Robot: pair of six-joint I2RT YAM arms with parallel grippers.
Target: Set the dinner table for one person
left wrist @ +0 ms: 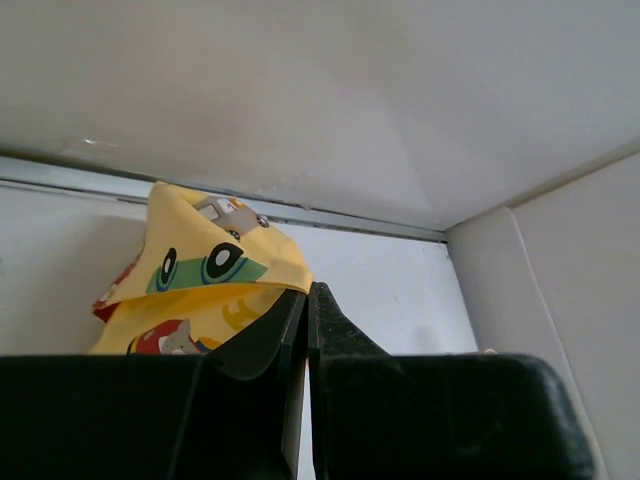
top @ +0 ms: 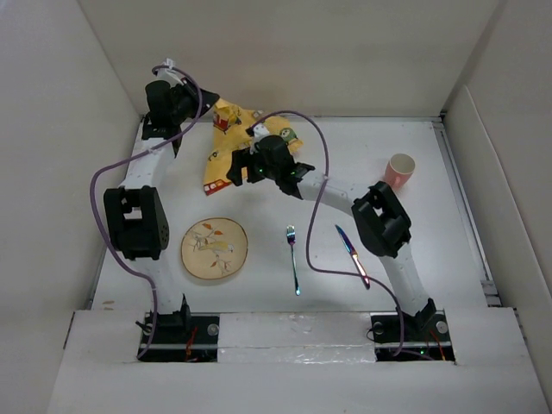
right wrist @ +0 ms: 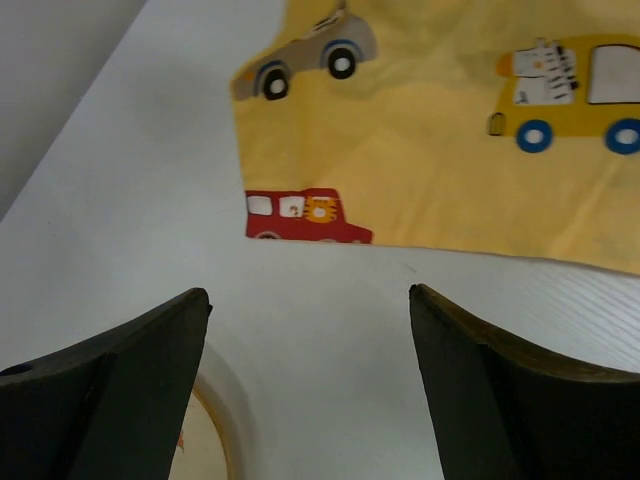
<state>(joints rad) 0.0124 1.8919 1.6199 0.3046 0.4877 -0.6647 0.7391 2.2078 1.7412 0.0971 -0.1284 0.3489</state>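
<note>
Cloth handling at the far left of the table (top: 414, 241), the broad white surface that fills the top view between off-white wall panels (top: 302, 52). We see the left claw (left wrist: 308, 300) with its fingers pressed together on a corner of the yellow placemat (left wrist: 200, 265), which rises bunched and folded close to the back wall. We judge that the corner is held up so that the cloth can be drawn out flat. The right claw (right wrist: 310, 292) hangs spread and empty over bare table just beside the placemat's near edge, where printed cars and a bus lie face up. We read this as a stance for taking a second edge. The rest of the setting lies nearer the arm bases: a plate (top: 214, 248) to the left, a fork (top: 293, 259) in the middle, a knife (top: 352, 256) to its right, and a pink cup (top: 400, 170) well apart toward the right. We note that the plate sits just in front of the crumpled cloth, its rim showing at the bottom of the right wrist view. It would therefore stand in the way of any pull toward the near edge. The corner walls likewise crowd the left arm.
</note>
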